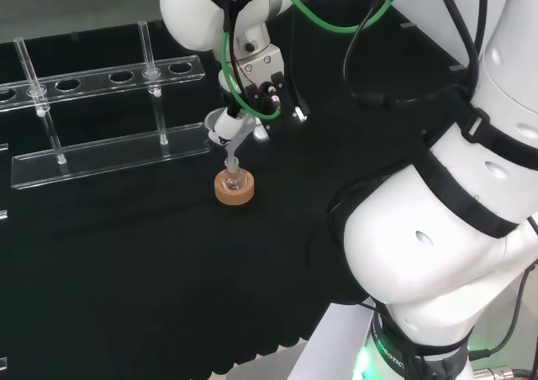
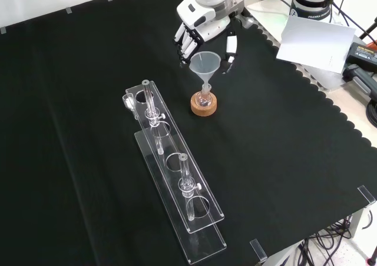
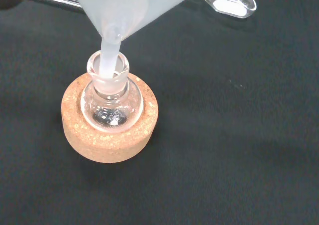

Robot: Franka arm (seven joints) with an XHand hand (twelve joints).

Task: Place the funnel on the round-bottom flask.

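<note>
Hand: your hand (image 2: 199,33) is hanging just behind the funnel's rim in the front view, fingers close together and bent, thumb apart; whether any fingertip is touching the rim, you cannot tell.
Funnel (image 2: 205,65): its stem is sitting inside the flask's neck.
Round-bottom flask (image 3: 111,105): it is resting upright in the cork ring (image 3: 109,135).
Rack (image 2: 177,178): the clear rack is lying nearby on the black cloth (image 2: 283,136).

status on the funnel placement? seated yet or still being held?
Done: the funnel has its stem down inside the neck of the round-bottom flask, which sits on the cork ring; the wrist view shows the stem in the mouth.

In hand: the hand sits right behind the funnel's rim in the front view; whether its fingers grip the rim I cannot tell.

Left: confirm release and draw the hand clear.
</note>
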